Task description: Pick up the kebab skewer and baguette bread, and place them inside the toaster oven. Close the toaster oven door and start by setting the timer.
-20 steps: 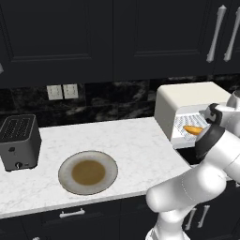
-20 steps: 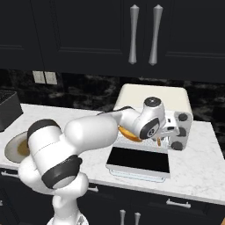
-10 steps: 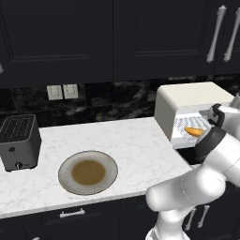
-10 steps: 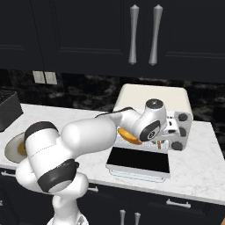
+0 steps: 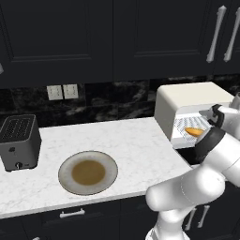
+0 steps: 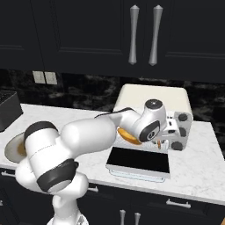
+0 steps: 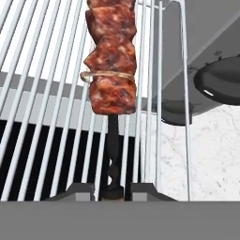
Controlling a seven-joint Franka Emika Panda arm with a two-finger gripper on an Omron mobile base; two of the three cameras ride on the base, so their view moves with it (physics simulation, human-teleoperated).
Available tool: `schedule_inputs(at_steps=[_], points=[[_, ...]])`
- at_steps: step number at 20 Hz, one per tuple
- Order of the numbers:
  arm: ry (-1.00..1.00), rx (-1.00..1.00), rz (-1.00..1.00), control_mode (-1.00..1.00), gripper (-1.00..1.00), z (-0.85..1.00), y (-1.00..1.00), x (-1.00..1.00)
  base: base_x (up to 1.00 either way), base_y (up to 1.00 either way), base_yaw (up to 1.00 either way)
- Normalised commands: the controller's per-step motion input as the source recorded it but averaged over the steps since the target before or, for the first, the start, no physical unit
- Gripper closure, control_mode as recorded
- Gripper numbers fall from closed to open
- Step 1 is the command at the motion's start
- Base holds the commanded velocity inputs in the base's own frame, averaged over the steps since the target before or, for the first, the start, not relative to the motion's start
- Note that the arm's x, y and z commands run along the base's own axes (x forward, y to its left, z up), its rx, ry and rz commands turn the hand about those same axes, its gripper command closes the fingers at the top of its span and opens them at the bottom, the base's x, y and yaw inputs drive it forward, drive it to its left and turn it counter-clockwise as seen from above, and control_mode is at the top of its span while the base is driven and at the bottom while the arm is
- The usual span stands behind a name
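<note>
While your claw [image 7: 111, 191] pinches the kebab skewer [image 7: 111, 61] by its stick end, nearly closed, over the wire rack [image 7: 42, 140] in the toaster oven [image 5: 187, 105], lower it flat, then release beside the baguette bread [image 5: 193, 131] further in.

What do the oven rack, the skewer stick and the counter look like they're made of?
Rack: shiny metal wire, judging by its thin, pale parallel bars with highlights.
Skewer: dark, slim stick, wood or metal, hard to tell; the chunks look like browned meat.
Counter: polished white stone, likely marble, given its faint grey veining.
</note>
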Motion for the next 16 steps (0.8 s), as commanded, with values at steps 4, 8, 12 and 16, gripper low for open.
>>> schedule_inputs(at_steps=[4,8,12,16], points=[[0.0,-0.08,0.0,-1.0,-1.0,-0.45,0.04,-0.03,0.0,0.0,0.0],[0.0,-0.05,0.0,-1.0,-1.0,-0.39,0.0,-0.3,0.0,0.0,0.0],[0.0,-0.03,0.0,-1.0,-1.0,-0.17,0.0,-0.28,0.0,0.0,0.0],[0.0,0.0,0.0,-1.0,-1.0,0.01,0.0,-0.15,0.0,0.0,0.0]])
